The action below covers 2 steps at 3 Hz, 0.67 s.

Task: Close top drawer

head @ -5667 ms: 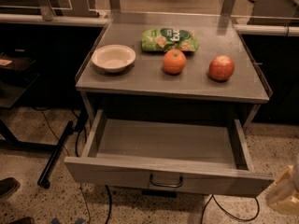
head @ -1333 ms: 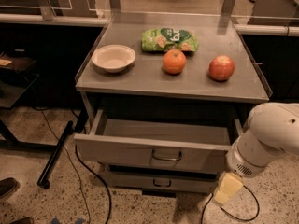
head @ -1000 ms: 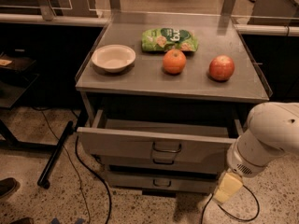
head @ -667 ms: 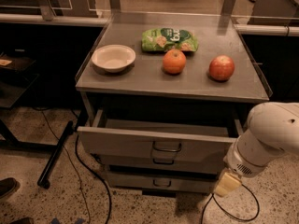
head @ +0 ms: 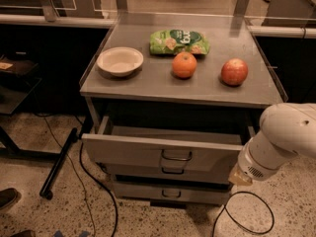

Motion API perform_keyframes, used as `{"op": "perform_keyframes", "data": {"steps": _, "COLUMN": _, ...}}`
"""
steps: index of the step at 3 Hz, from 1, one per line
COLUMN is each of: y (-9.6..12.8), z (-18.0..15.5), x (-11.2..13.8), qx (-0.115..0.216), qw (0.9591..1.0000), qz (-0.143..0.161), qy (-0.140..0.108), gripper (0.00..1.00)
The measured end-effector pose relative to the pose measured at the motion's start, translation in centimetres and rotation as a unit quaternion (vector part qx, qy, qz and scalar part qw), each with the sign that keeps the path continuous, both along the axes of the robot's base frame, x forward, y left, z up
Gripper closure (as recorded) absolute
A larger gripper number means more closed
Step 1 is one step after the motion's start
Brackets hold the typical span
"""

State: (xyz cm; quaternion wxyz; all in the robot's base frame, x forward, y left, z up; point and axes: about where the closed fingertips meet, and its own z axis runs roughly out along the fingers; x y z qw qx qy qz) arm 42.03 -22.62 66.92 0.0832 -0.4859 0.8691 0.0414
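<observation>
The top drawer (head: 148, 152) is a wide grey drawer under the table top (head: 148, 85). It stands partly open, pulled out a short way, with its dark bow handle (head: 176, 156) at the centre of the front panel. My gripper (head: 239, 176) shows as a yellowish tip at the end of my white arm (head: 284, 137). It is low on the right, at the right end of the drawer's front panel. I cannot tell whether it touches the panel.
On the table top are a white bowl (head: 120, 60), a green snack bag (head: 179, 41), an orange (head: 184, 64) and a red apple (head: 234, 72). Two narrower drawers (head: 170, 172) sit shut below. A black cable loop (head: 247, 214) and a black pole (head: 58, 163) lie on the floor.
The top drawer has slid in from wide open to partly open. My arm has come in at the right. In the last second my gripper has moved a little.
</observation>
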Motion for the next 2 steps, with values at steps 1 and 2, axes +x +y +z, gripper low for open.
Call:
{"op": "perform_keyframes", "data": {"steps": 1, "y": 0.2, "z": 0.3, "x": 2.2, "qx": -0.008, "qw": 0.9996, "qz": -0.008, "qy": -0.027, "gripper": 1.00}}
{"op": "perform_keyframes", "data": {"steps": 2, "y": 0.0, "z": 0.3, "x": 4.0, "qx": -0.022, "qw": 0.9980, "qz": -0.020, "qy": -0.056, "gripper": 1.00}}
